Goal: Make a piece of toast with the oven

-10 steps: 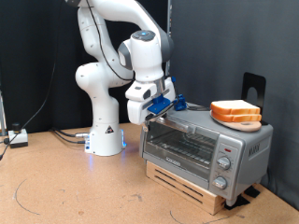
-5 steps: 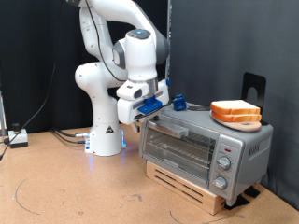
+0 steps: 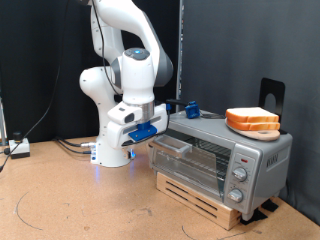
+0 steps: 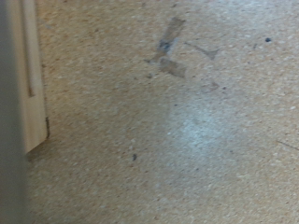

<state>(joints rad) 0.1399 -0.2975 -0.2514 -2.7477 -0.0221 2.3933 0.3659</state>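
The silver toaster oven [image 3: 230, 160] stands on a wooden base at the exterior view's right. Its glass door [image 3: 190, 160] leans out a little at the top, where its handle [image 3: 168, 145] runs. Two alike slices of toast [image 3: 252, 121] lie stacked on the oven's top at the right. My gripper [image 3: 148, 130], with a blue bracket on its hand, hangs just off the door's upper left corner, level with the handle. No toast is between its fingers. The wrist view shows only the speckled table and a pale edge [image 4: 33, 84]; the fingers do not show there.
The arm's white base [image 3: 112, 150] stands left of the oven. A wooden pallet [image 3: 200, 195] lies under the oven. A small blue object [image 3: 190, 108] sits on the oven's top at the back left. A black bracket [image 3: 270, 92] stands behind the toast. Cables [image 3: 20, 148] lie at the far left.
My gripper has swung down and to the exterior view's left, from above the oven's top left corner to beside the door handle. The door's top now leans out slightly. The toast has not moved.
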